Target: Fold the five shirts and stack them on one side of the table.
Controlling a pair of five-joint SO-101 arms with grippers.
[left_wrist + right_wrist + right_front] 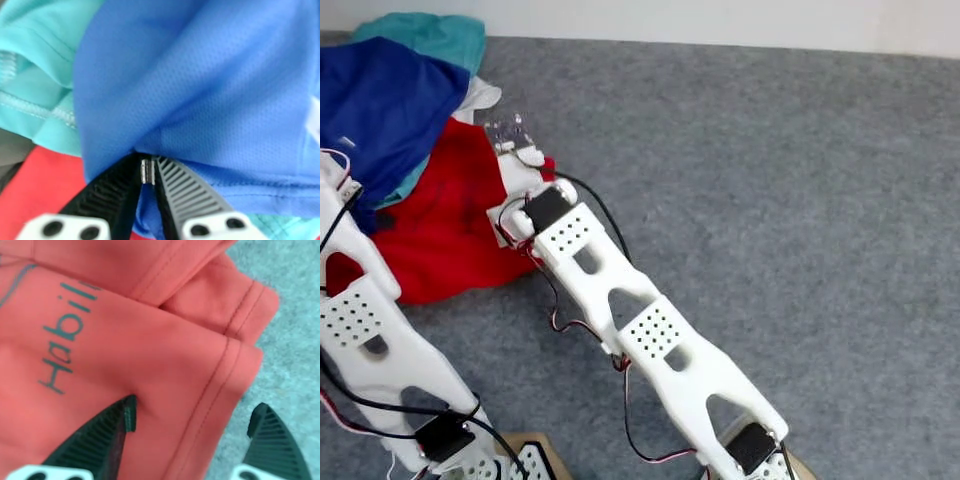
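1. Table (770, 180): grey carpet-like surface. The garments are heaped in the upper left of the high view.
2. Red shirt (450, 230): crumpled, at the bottom of the heap and nearest the frame's centre. Its long axis runs from upper right to lower left. The right wrist view adds dark lettering and a double-stitched hem, with one corner lying on the grey surface.
3. Right arm (650, 335): runs diagonally from the lower right edge up to the red shirt's upper right border.
4. Blue shirt (380, 110): draped over the red one, spreading out of the upper left corner. The left wrist view adds its mesh weave.
5. Left arm (360, 320): along the left edge, rising to the blue shirt.
6. Teal shirt (440, 35): at the top of the frame, partly under the blue one. Its stitched hem is visible in the left wrist view.
7. White garment (480, 97): a small patch between the teal and the red.
8. Right gripper (195, 420): spread wide and gripping nothing. One finger is on the red cloth and the other is over the grey surface, with the hem between them.
9. Left gripper (148, 172): closed tight, pinching a fold of blue fabric.
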